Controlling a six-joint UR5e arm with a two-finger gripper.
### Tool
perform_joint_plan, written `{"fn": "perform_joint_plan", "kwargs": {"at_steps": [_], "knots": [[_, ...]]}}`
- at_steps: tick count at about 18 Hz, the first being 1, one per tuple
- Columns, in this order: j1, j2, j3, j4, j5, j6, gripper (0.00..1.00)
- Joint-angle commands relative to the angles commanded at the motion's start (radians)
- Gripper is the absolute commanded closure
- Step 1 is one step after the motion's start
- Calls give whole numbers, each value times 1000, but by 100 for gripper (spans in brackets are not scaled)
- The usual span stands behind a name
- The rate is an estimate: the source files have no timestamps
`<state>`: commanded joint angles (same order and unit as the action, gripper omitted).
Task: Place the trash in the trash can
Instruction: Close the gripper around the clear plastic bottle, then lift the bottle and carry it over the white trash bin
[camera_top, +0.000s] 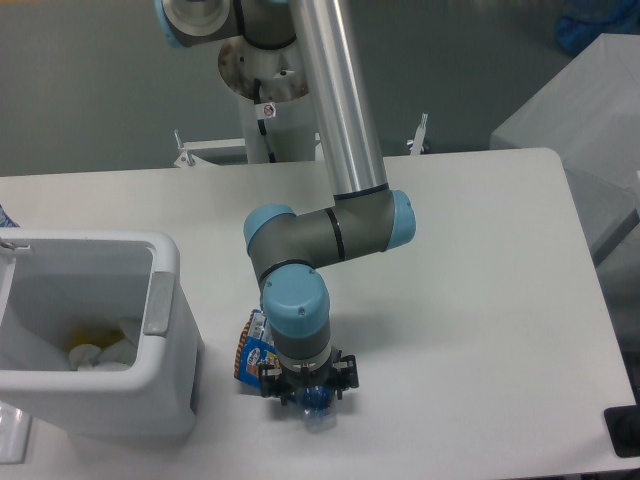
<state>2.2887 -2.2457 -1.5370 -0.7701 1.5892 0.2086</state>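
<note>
We are risking a pinch on the flat blue-yellow-orange snack wrapper (252, 357), lying just left of the two-finger gripper (313, 402), or a slip (crushed plastic deforms). The arm is pointing straight down near the table's near edge. We cannot tell the jaw opening around the crushed clear plastic bottle (318, 408). The white rectangular plastic trash can (166, 330) is standing at left.
</note>
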Motion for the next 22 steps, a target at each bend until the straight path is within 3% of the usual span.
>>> {"fn": "perform_joint_plan", "kwargs": {"at_steps": [8,16,22], "knots": [[3,14,9,0,-3,2,40],[9,29,11,-2,-3,8,45],[54,80,58,2,-29,31,45]]}}
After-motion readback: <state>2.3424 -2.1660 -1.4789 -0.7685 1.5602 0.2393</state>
